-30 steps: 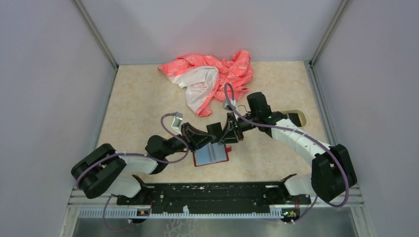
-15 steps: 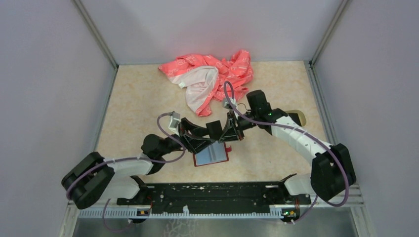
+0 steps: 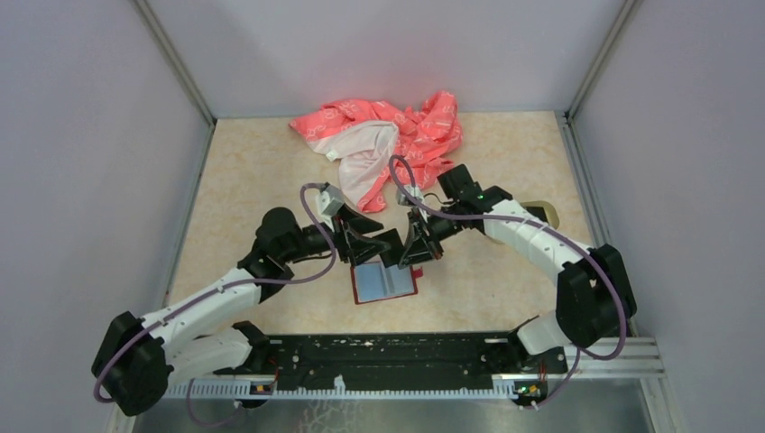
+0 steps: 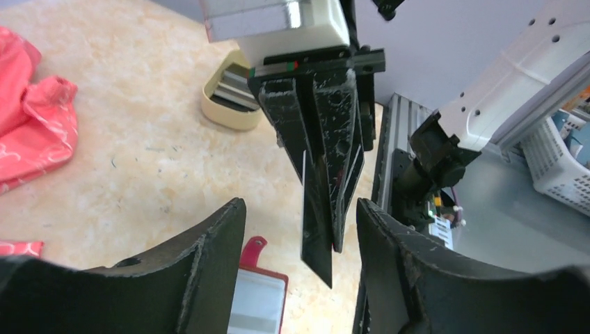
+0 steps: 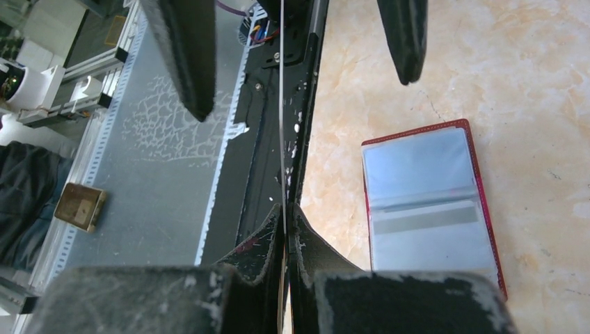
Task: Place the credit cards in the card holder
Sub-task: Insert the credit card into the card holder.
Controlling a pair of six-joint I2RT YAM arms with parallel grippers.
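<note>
The card holder (image 3: pixel 383 284) lies open on the table, dark red with grey-blue pockets (image 5: pixel 428 202); its corner and snap tab also show in the left wrist view (image 4: pixel 259 296). My right gripper (image 5: pixel 285 212) is shut on a thin black credit card (image 5: pixel 282 125), seen edge-on. In the left wrist view this card (image 4: pixel 316 229) hangs down from the right fingers (image 4: pixel 327 139), above the holder's far edge. My left gripper (image 4: pixel 300 203) is open, its fingers (image 4: pixel 209 257) on either side of the card and not touching it. From above, both grippers (image 3: pixel 386 247) (image 3: pixel 411 256) meet just behind the holder.
A pink-and-white cloth (image 3: pixel 388 144) lies bunched at the back of the table. An oval beige tray (image 4: pixel 226 111) holding stacked cards sits at the right, partly hidden by the right arm (image 3: pixel 541 215). The black base rail (image 3: pixel 388 352) runs along the near edge.
My left gripper has opened and let go of the card, and the left arm has stretched forward. The right gripper has shut on the card and barely moved.
</note>
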